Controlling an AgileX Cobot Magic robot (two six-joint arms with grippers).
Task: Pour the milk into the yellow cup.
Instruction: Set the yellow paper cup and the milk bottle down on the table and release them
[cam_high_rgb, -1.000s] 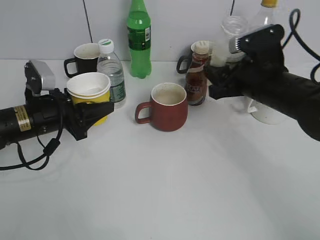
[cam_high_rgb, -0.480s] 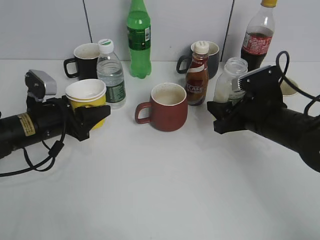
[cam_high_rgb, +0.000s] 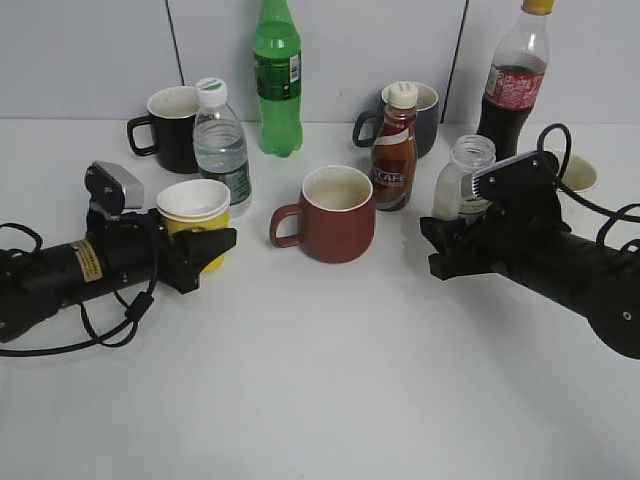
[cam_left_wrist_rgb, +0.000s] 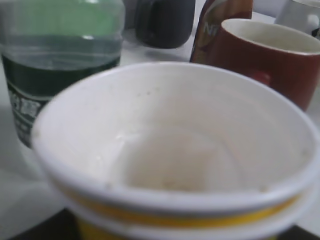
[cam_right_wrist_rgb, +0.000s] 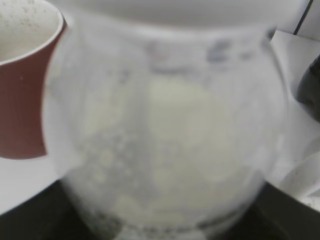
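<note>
Exterior: left gripper (cam_high_rgb: 205, 250) clasps yellow cup (cam_high_rgb: 194, 210), upright, table left. Right gripper (cam_high_rgb: 447, 245) grips milk (cam_high_rgb: 458, 180), upright, well right of cup; red mug (cam_high_rgb: 336, 213) between.
Left wrist: cup (cam_left_wrist_rgb: 170, 165) fills frame, mouth open upward.
Right wrist: milk (cam_right_wrist_rgb: 170, 145) held close, blurred.

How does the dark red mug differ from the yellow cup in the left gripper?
The dark red mug has a handle and stands free; the yellow cup has none and sits in the left gripper. The mug looks wider. Both stand upright, open, with pale insides.
</note>
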